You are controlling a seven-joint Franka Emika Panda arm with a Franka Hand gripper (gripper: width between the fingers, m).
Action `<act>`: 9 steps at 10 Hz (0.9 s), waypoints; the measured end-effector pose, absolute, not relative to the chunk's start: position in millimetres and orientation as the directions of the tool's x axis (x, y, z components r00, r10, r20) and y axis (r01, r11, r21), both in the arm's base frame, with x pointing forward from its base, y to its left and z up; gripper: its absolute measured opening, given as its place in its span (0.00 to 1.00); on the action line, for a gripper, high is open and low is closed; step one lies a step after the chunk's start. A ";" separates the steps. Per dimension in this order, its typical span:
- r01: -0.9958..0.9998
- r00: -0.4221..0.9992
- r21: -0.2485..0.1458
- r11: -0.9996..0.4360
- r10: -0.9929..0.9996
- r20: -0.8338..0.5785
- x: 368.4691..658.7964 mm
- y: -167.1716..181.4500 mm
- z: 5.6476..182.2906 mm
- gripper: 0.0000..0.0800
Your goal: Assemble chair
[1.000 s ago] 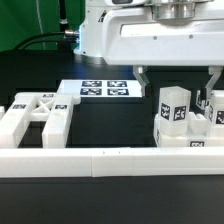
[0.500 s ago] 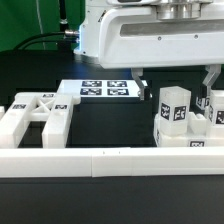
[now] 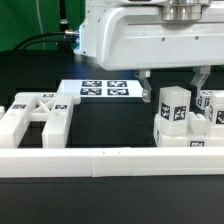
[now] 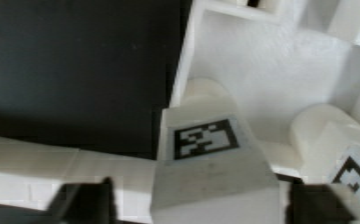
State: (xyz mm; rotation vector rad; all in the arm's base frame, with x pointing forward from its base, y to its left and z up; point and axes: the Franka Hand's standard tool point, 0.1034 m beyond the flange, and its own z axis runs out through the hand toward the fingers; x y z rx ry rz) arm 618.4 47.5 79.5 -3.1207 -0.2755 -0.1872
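The Panda's gripper [image 3: 172,90] hangs over a tight cluster of chair parts at the exterior view's right. Its fingers [image 3: 147,92] are spread & straddle the top of a tagged square post [image 3: 175,108]. A sliver of dark shows btwn the post & the finger on the exterior view's left; the other finger sits just beside the post, contact unclear. Nothing looks pinched yet.

The post stands upright, w/ a neighbouring post [image 3: 212,106] just beside it. The wrist view shows the same post [image 4: 203,150] close up, tag facing the camera. The X-braced panel [image 3: 40,108] lies well apart at the exterior view's left, behind the border rail [image 3: 100,160]. The marker board [image 3: 105,90] lies flat on the black table [image 3: 110,125] farther back.

Risks, as judged: the jaws look off-centre, so one finger would prob. land first & shove or tip the post into its neighbour. A grip this high on the post could let it swing on lift. The crowding leaves the far finger little room, esp. if it clips the next piece.
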 end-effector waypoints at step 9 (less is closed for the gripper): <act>-0.489 0.862 -0.103 -0.866 -0.498 0.094 617.5 52.8 78.3 0.36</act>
